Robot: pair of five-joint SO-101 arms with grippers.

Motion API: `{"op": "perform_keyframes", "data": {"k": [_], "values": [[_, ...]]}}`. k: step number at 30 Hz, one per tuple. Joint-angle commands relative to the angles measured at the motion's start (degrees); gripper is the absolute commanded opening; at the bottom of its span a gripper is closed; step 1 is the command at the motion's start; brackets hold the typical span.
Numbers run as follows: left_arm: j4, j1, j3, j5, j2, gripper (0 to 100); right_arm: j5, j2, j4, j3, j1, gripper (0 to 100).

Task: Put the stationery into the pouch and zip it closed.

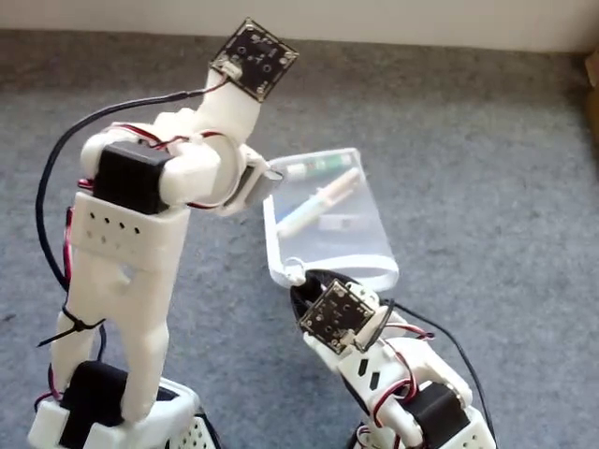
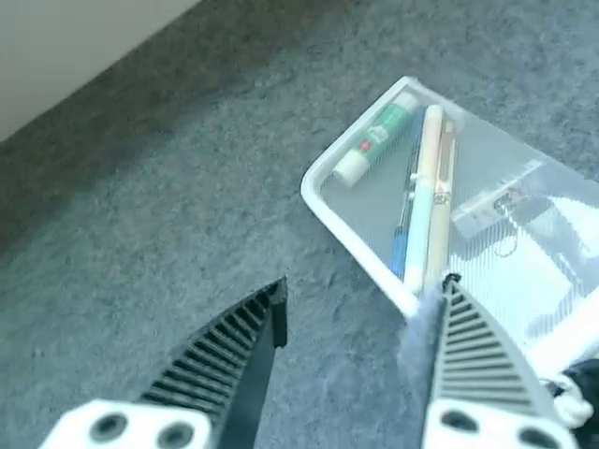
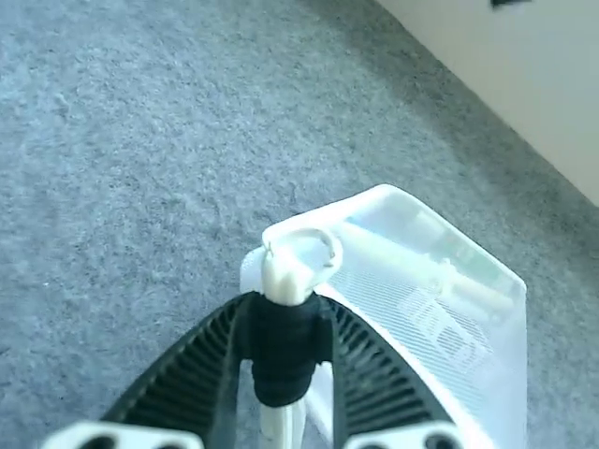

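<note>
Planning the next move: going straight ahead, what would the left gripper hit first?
The left gripper would likely meet the pouch rim with one of its fingers, bare carpet with the other; depth unclear.

A translucent pouch (image 1: 360,251) lies mid-frame on grey carpet (image 1: 505,140), with a glue stick (image 1: 316,168) and pens (image 1: 318,204) inside. The left gripper (image 1: 265,181) sits at its upper-left edge. The right gripper (image 1: 305,286), lower centre, meets the zipper pull (image 1: 294,273).

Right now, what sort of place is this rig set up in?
Probably an indoor room floor, home or office: grey carpet as the work surface, a pale wall along its far edge, a pouch of stationery lying on it.
</note>
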Motion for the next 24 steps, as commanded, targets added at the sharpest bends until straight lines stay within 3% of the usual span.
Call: {"op": "perform_keyframes", "data": {"k": [1,7,12,24], "values": [[2.9,-2.8,-2.5,-0.5,-1.5,25,0.1,-0.8,-0.3,-0.8,2.9,0.5],[3.6,-3.8,-2.4,-0.6,-2.2,25,-4.0,-0.8,-0.3,-1.0,3.1,0.5],[3.0,-3.5,3.9,-3.3,-10.3,25,-4.3,-0.8,-0.2,-3.0,3.6,0.5],[-14.4,-3.5,36.6,-3.8,-32.0,25,-7.5,-0.8,0.0,-5.0,7.7,0.5]]}}
